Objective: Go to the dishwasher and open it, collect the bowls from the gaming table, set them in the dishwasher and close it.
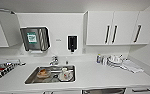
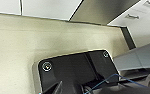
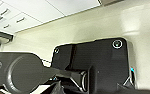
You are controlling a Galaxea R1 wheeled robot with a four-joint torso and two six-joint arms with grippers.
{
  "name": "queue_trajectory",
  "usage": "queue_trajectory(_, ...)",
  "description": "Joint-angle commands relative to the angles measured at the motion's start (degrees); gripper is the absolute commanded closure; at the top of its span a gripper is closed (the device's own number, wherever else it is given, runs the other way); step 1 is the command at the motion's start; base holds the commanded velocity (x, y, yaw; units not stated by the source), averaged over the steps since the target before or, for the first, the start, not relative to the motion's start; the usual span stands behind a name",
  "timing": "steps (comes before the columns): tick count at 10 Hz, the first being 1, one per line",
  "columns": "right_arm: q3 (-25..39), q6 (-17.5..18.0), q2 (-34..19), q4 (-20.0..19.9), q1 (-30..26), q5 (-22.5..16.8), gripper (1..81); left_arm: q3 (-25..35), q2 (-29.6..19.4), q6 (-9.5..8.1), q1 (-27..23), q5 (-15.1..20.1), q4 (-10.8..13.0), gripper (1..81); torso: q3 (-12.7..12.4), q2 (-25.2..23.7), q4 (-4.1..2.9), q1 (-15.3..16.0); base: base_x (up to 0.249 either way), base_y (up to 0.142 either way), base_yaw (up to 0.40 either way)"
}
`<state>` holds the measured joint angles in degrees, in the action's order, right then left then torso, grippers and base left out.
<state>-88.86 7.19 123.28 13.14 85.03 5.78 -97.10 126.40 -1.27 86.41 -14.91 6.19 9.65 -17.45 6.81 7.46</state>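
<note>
From left to right along the white countertop (image 1: 91, 75): one steel paper-towel dispenser (image 1: 35, 38) on the wall, one sunken steel sink (image 1: 51, 74) holding some dishes, one black soap dispenser (image 1: 72, 43), three dark-handled white wall cabinets (image 1: 113, 27). The brushed stainless-steel dishwasher (image 1: 103, 91) peeks in just under the counter edge, right of the sink. Neither gripper's opening or hold can be told, nor how near either hangs. The likely risk: reaching for a white cabinet handle instead of the dishwasher bar.
</note>
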Motion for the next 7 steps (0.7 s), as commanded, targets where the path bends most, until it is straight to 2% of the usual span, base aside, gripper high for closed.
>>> queue_trajectory(1, 5.1, 1.3, -5.7, -0.1, -5.0, -1.5, 1.0, 13.3, -13.0, 0.30, -3.7, -0.7, 1.8, 1.0, 0.0, -5.6, 0.00, 3.6, 0.000, 0.000, 0.000)
queue_trajectory(2, 6.0, 1.3, -6.4, -0.1, -5.6, -1.6, 1.0, 16.6, -15.9, 0.30, -4.6, -1.3, 2.3, 1.0, 0.5, -7.2, 0.00, 4.6, 0.000, 0.000, 0.000)
queue_trajectory(4, 6.9, 1.8, -7.5, -0.1, -6.5, -1.6, 1.0, 23.7, -22.3, 0.30, -5.9, -5.3, 3.5, 1.0, 0.8, -11.1, 0.00, 7.0, 0.000, 0.000, 0.000)
queue_trajectory(5, 6.9, 2.5, -8.0, -0.1, -6.8, -1.5, 1.0, 26.0, -24.2, 0.30, -6.4, -6.8, 4.0, 1.0, 5.8, -13.2, 0.00, 8.4, 0.000, 0.000, 0.000)
queue_trajectory(6, 6.7, 4.0, -8.7, -0.1, -7.5, -1.6, 1.0, 29.1, -26.4, 0.30, -7.4, -8.3, 4.1, 1.0, 6.4, -15.1, 0.00, 9.5, 0.000, 0.000, 0.000)
queue_trajectory(7, 6.8, 5.0, -9.3, -0.1, -8.1, -1.6, 1.0, 31.4, -27.7, 0.30, -8.6, -8.4, 4.2, 1.0, 7.0, -16.6, 0.00, 10.4, 0.000, 0.000, 0.000)
